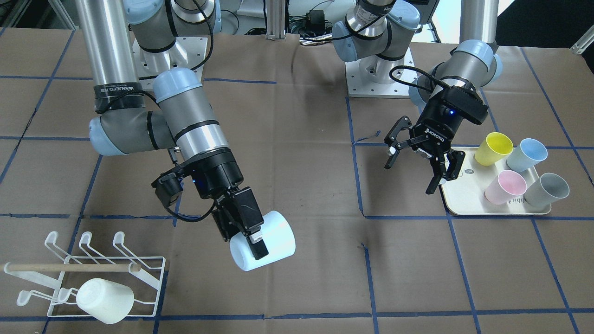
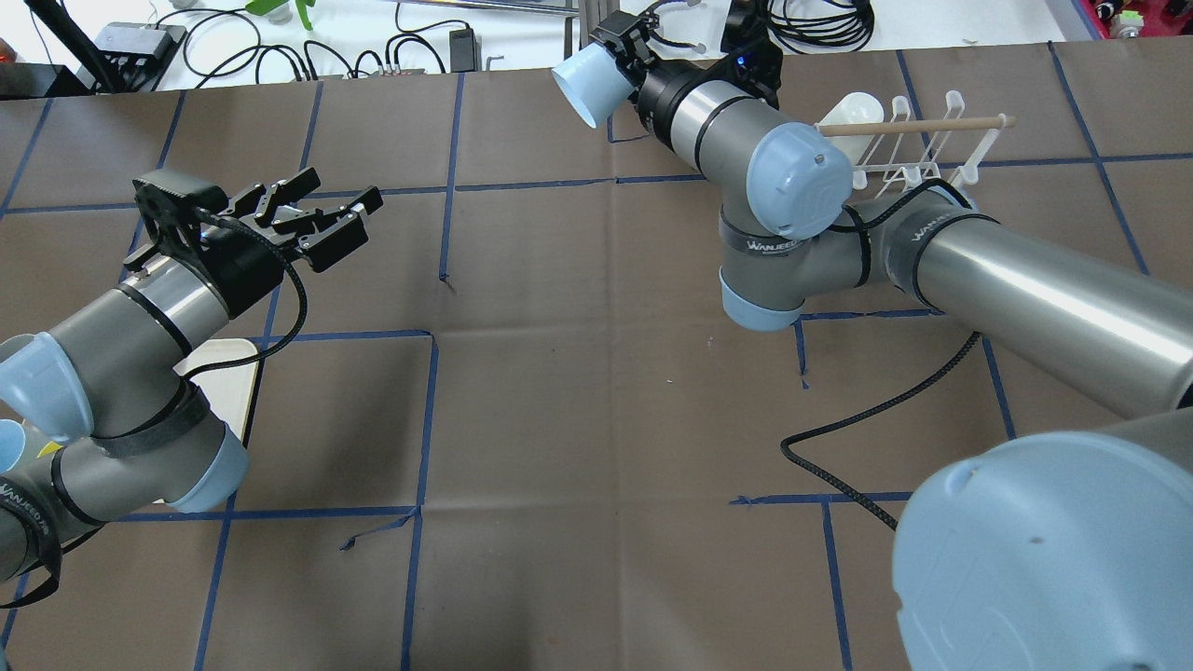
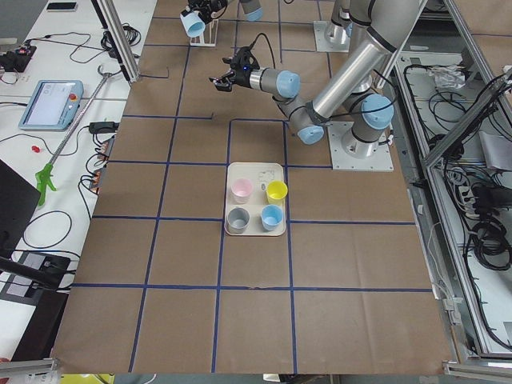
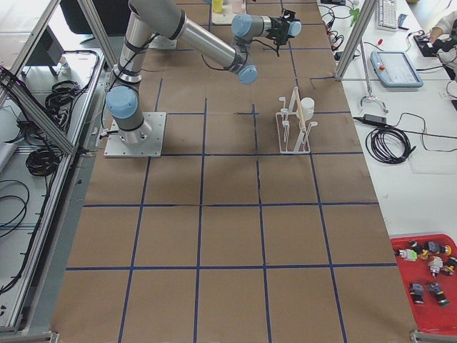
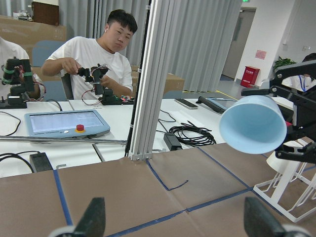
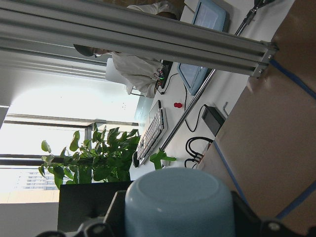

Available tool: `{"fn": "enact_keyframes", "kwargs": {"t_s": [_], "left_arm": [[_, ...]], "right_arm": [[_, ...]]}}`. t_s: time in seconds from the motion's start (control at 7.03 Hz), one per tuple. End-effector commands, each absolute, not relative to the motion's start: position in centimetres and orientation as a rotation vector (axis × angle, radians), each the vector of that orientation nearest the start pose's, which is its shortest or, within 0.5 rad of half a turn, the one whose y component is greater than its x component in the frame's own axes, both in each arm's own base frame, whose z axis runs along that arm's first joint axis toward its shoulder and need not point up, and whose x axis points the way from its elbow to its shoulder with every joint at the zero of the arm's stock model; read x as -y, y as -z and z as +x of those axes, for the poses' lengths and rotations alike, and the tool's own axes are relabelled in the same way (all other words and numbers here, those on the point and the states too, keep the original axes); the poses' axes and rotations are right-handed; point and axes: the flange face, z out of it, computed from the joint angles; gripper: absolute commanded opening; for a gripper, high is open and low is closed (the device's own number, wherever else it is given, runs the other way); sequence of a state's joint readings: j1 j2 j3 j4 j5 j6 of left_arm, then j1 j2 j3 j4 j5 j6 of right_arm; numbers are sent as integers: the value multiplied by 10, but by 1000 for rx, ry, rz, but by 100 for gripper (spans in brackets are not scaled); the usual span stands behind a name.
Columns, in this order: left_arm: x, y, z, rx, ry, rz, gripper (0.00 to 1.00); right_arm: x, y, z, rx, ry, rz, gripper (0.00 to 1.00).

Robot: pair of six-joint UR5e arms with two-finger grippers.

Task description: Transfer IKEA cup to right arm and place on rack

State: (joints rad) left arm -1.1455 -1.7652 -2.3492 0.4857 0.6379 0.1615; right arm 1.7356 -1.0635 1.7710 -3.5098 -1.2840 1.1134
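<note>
Brown paper tabletop (image 1: 297, 153), blue-taped; right hand (image 1: 258, 242) grips pale cup (image 1: 276, 234) (apparently airborne); left hand (image 1: 410, 177) spread, empty.

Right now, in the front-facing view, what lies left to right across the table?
White wire rack → pale blue cup held by the right gripper → open left gripper → cream tray of cups.

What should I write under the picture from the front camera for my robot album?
Right gripper holds a pale blue cup, white rack nearby; left gripper open by the tray.
</note>
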Motion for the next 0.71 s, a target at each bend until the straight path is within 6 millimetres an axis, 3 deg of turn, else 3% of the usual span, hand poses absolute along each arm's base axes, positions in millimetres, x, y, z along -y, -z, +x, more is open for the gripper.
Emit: {"fn": "enact_keyframes", "kwargs": {"t_s": [0.0, 0.28, 0.43, 0.57], "left_arm": [[480, -336, -13, -3048, 1847, 277, 98], [522, -369, -16, -3171, 1465, 104, 98], [544, -386, -28, -3190, 1210, 57, 98], [562, -402, -46, -3214, 959, -4, 98]], "right_arm": [[613, -343, 210, -2066, 1253, 477, 21], [627, -342, 159, -2240, 1495, 199, 17], [633, -343, 131, -2313, 1598, 81, 17], [635, -357, 100, -2359, 1699, 1, 17]]}}
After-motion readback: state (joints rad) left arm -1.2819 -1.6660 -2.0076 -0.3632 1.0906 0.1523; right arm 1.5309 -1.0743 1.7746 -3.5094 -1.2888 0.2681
